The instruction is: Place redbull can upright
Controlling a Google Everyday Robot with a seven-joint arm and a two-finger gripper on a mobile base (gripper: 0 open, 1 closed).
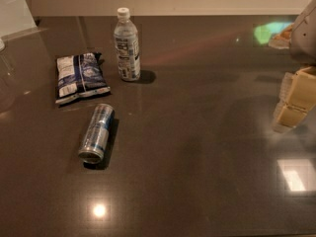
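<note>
redbull can [97, 133] lying flat near snack bag [80, 78], untouched; gripper [294, 101] far right, open and empty. next: reach, grasp, tip upright

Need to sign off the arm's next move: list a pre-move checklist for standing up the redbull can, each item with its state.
1. Target seen: redbull can in full view on the table, ok.
2. Pose: it lies on its side, not ok.
3. Reach: gripper hangs at the right edge, far from the can, not ok.
4. Clearance: snack bag lies close behind the can, small gap, ok.
5. Obstacle: water bottle stands upright further back, ok.
6. Which can end is the top: cannot tell.
</note>
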